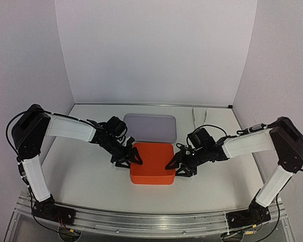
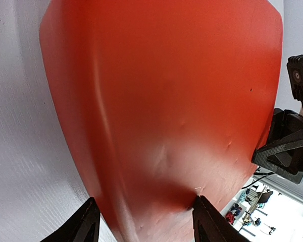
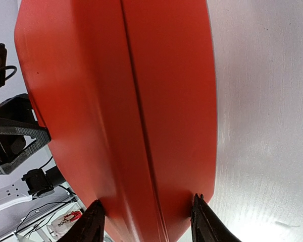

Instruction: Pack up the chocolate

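I cannot see the chocolate in any view. Whether it lies inside the orange box [image 1: 151,162] I cannot tell, since the box is closed and its walls are solid colour. The box rests at the middle of the counter [image 1: 81,174].

My left fingers [image 1: 127,157] grasp the box at its 9 o'clock side, and my right fingers [image 1: 175,164] grasp it at its 3 o'clock side.

From my left wrist the box fills just over half the view. One fingertip [image 2: 206,219] presses on its surface, and the other fingertip [image 2: 87,224] hugs its edge. The frame cuts off the lower part of both.

From my right wrist a seam runs down the box wall. A fingertip [image 3: 93,224] sits against each side of the near end. How firmly either pair bites is hard to judge.

A pale tray [image 1: 151,126] lies just beyond the box at 12 o'clock. From above it is too flat and washed out to tell tray from lid.
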`<state>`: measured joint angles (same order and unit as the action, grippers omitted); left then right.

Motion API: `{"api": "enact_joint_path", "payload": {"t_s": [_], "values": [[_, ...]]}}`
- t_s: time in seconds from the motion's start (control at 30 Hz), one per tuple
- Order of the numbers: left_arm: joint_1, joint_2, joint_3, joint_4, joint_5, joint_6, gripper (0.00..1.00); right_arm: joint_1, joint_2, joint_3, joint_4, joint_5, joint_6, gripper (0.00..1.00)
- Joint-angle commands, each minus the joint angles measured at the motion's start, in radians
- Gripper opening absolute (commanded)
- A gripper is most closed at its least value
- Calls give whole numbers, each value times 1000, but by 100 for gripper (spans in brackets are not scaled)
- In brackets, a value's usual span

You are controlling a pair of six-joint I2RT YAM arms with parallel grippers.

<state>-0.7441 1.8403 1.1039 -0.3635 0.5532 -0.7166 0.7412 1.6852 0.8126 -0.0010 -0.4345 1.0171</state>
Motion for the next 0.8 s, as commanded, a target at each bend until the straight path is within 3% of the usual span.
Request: {"api": "enact_joint_path", "payload": {"t_s": [0.0, 0.2, 0.5, 0.77], "values": [[-15, 82, -55, -61, -24, -22, 59, 33, 94, -109, 0, 57, 17, 50], [-15, 123, -52, -101, -22, -21, 59, 78, 158, -177, 60, 107, -3, 32], [-15, 175, -89, -117, 6, -31, 55, 150, 296, -233, 97, 226, 33, 23], [-15, 210, -169, -44, 12, -49, 50, 266, 432, -242, 4, 498, 6, 16]]}}
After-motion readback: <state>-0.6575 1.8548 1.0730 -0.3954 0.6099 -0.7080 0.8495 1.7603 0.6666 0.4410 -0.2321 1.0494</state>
